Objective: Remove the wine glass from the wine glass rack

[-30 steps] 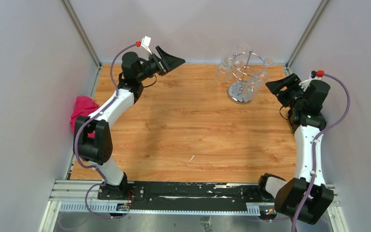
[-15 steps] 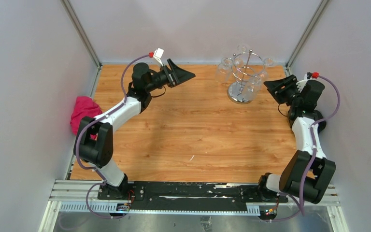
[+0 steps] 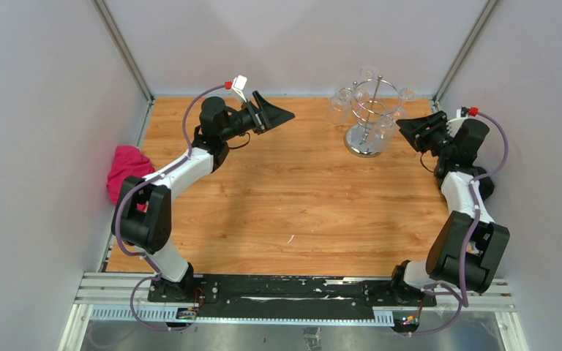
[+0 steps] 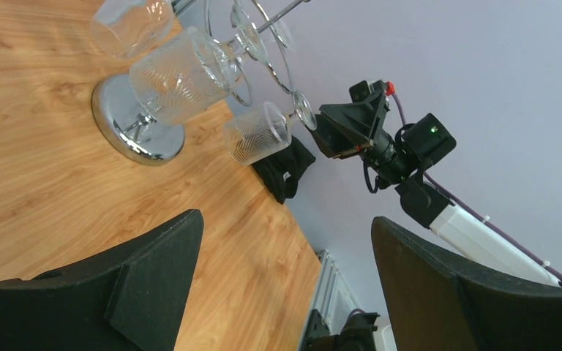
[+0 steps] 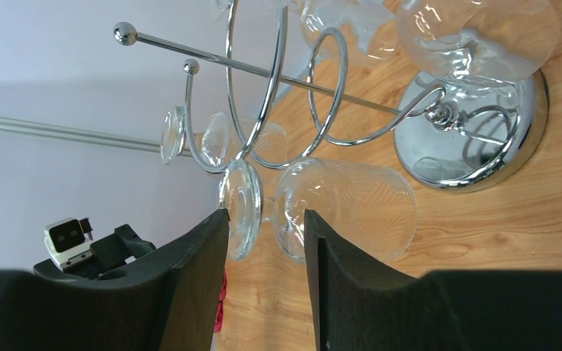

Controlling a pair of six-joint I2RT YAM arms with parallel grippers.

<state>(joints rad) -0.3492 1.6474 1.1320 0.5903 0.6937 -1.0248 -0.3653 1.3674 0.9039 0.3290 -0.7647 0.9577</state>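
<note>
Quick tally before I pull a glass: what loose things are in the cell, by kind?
Glasses: at least 4 (clear and overlapping, so hard to separate)
Rack: 1
Pink cloth: 1
Total: at least 6

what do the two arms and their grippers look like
The left arm and right arm have white links between black joint housings. A thin purple cable with a red connector loops to each wrist. The left gripper and right gripper are matte black with broad wedge-shaped fingers.
</note>
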